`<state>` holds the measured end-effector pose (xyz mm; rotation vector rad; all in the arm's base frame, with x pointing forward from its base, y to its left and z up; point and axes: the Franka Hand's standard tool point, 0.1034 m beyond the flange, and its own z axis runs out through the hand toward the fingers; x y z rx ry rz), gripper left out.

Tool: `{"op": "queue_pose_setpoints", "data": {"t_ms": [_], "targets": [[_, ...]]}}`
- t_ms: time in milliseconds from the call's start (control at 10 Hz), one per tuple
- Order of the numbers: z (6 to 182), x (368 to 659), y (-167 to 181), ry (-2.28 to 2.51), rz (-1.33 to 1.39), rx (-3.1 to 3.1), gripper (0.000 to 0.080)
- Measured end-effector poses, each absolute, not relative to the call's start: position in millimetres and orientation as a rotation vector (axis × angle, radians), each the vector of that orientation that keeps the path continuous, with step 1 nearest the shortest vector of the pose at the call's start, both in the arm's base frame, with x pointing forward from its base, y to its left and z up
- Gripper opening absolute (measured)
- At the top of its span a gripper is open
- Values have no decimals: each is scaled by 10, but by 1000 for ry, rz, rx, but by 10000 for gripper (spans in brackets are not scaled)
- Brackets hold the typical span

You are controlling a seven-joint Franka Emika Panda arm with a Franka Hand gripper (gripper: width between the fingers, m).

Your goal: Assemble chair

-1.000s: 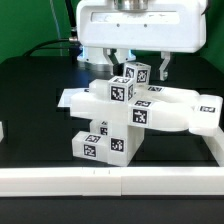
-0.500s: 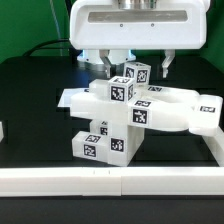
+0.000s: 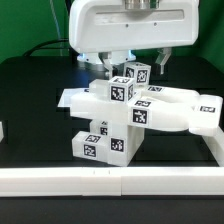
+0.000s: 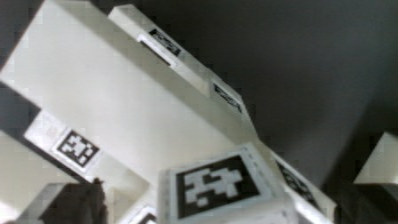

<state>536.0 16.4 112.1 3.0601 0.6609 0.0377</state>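
The partly built chair (image 3: 125,110) stands mid-table in the exterior view: white chunky pieces stacked crosswise, each with black-and-white tags. A small tagged block (image 3: 136,73) tops the stack. My gripper (image 3: 133,64) hangs over it, open, with one finger on each side of that block and a gap to both. In the wrist view the same block (image 4: 217,186) fills the space between my dark fingers (image 4: 61,206), and a long white chair panel (image 4: 107,90) runs away beneath it. Nothing is held.
A long plain white rail (image 3: 110,181) borders the table's front and continues up the exterior view's right side (image 3: 216,150). A white piece (image 3: 3,130) shows at the exterior view's left edge. A black cable (image 3: 45,47) lies behind the black table.
The gripper has stayed at the same spot above the chair. Its jaws stay open and the chair parts have not moved.
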Motion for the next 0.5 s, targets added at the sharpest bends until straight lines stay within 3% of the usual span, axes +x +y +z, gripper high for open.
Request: {"op": "queue_pose_setpoints", "data": {"t_ms": [200, 300, 400, 500], "targets": [[1115, 5353, 149, 795, 36, 3027, 640], [1115, 5353, 149, 784, 36, 3030, 452], [1115, 5353, 148, 783, 36, 3030, 452], [1115, 5353, 147, 783, 36, 3031, 279]]}}
